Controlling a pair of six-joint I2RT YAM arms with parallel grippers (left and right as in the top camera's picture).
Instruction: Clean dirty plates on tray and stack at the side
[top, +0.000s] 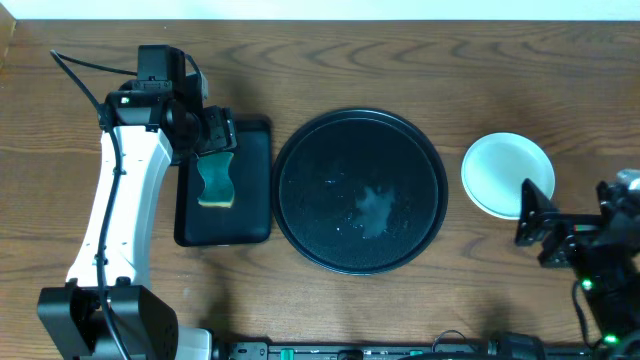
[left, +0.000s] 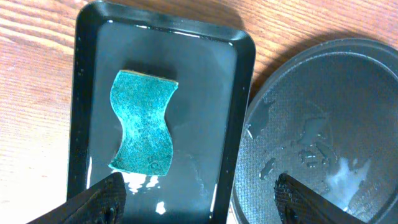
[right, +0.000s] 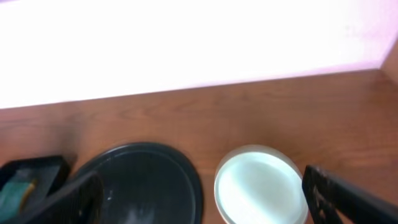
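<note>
Black round tray (top: 300, 190), wet and glistening, at the middle of the wooden table (top: 400, 60); pale plates (top: 507, 172) stacked to its right, apart from it.
Just beside the tray's left rim, a smaller rectangular tray (top: 255, 190) holding a teal sponge (top: 217, 180) in shallow water. Left gripper (left: 198, 183) spread wide above it, empty; right gripper (right: 200, 177) even wider, empty, near the plates.

The tray (top: 315, 150) is large, round and black with a raised rim. It lies flat in the middle of the overhead view. Its floor is wet, with droplets and a pale smear of water (top: 375, 208) toward 5 o'clock from its centre. At the tray's 3 o'clock, apart from it, a glossy mint-white plate (top: 507, 172) lies face up. Whether others lie beneath it cannot be told.
</note>
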